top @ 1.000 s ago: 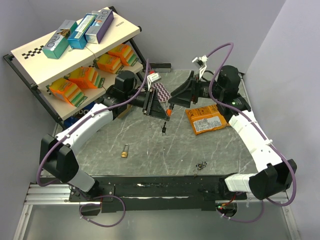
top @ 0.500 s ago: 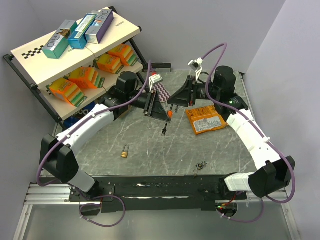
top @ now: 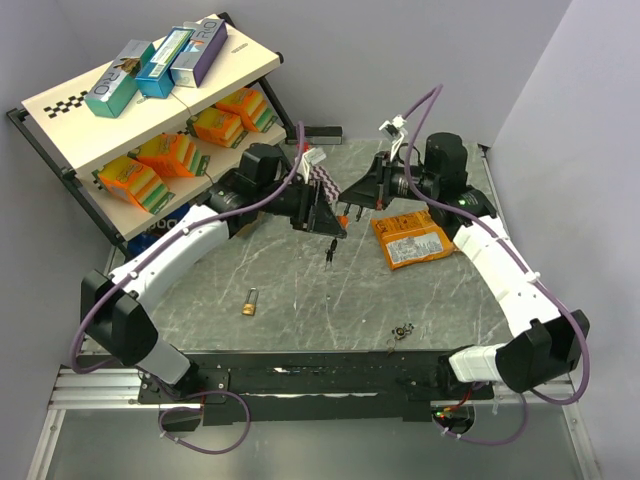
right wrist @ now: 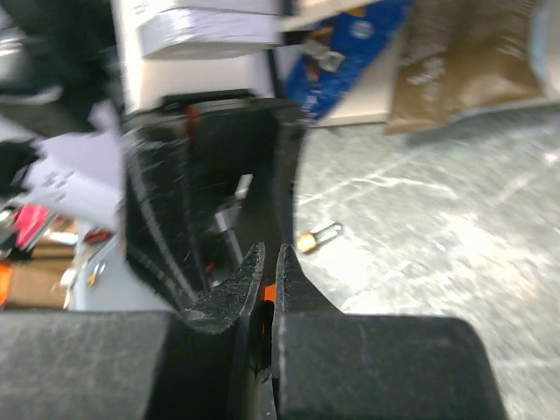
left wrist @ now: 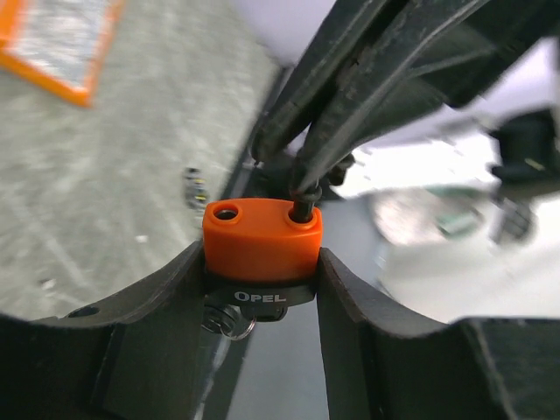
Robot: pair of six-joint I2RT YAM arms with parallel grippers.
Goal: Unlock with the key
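My left gripper (top: 336, 222) is shut on an orange key fob (left wrist: 261, 238); its fingers (left wrist: 166, 293) press both sides of the fob. A black part marked OPEL and a key ring (left wrist: 229, 322) sit under it. The dark key (top: 329, 255) hangs below the fob, above the table. My right gripper (top: 350, 212) meets the fob from the right. Its jaws are nearly together, with a sliver of orange (right wrist: 269, 291) between them, at the fob's top edge (left wrist: 302, 210). The brass padlock (top: 250, 301) lies on the table to the near left, apart from both grippers, and also shows in the right wrist view (right wrist: 317, 236).
An orange snack packet (top: 412, 238) lies right of the grippers. A slanted shelf (top: 60, 105) with boxes stands at the back left. A small metal piece (top: 404, 330) lies near the front edge. A patterned pouch (top: 322, 183) sits behind the left gripper.
The right gripper's jaws have closed from wide open at the fob held by the left gripper. The left gripper shifted slightly right, and the key hangs a little differently.
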